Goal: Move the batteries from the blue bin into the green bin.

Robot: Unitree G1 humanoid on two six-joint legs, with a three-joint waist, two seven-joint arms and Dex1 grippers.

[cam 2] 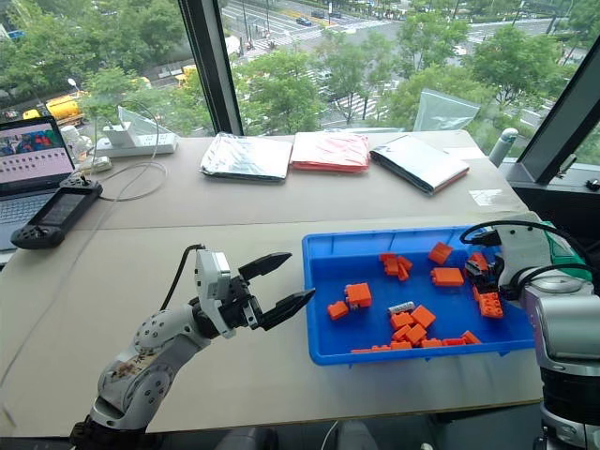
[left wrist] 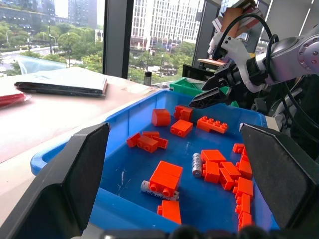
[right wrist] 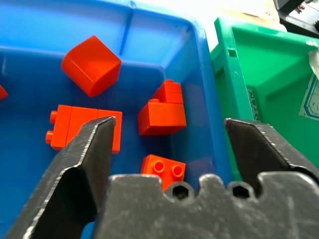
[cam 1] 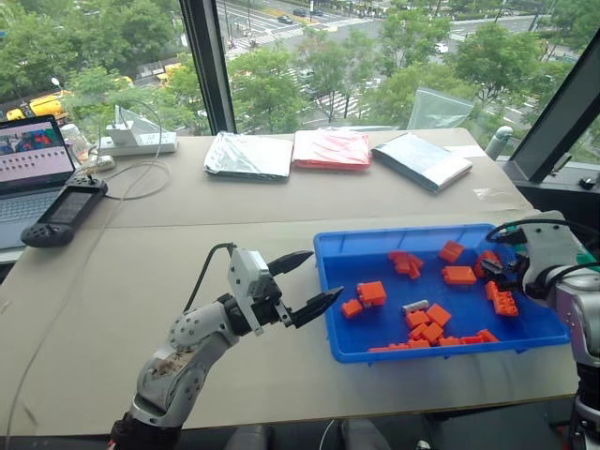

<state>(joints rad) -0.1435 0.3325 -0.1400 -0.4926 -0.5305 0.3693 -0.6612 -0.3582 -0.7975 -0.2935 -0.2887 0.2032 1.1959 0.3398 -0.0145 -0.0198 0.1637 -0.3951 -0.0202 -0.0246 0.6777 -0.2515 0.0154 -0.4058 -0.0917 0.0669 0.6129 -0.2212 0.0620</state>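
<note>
1. Right tool [right wrist: 167, 144]: black fingers spread wide apart, nothing between them, over the far right corner of the wide shallow bright blue plastic bin [cam 1: 333, 251], at the wall it shares with the deeper green plastic bin [right wrist: 269, 64].
2. Left tool [cam 1: 305, 284]: fingers also apart and empty, hovering just outside the blue bin's left rim above the beige table [cam 1: 141, 272].
3. Slim grey-silver cylindrical batteries: one [left wrist: 196, 164] lies on the blue floor among orange toy bricks [left wrist: 166, 176]; a second [left wrist: 158, 189] lies against a brick nearer the left tool.
4. Green bin sits touching the blue bin's right side.
</note>
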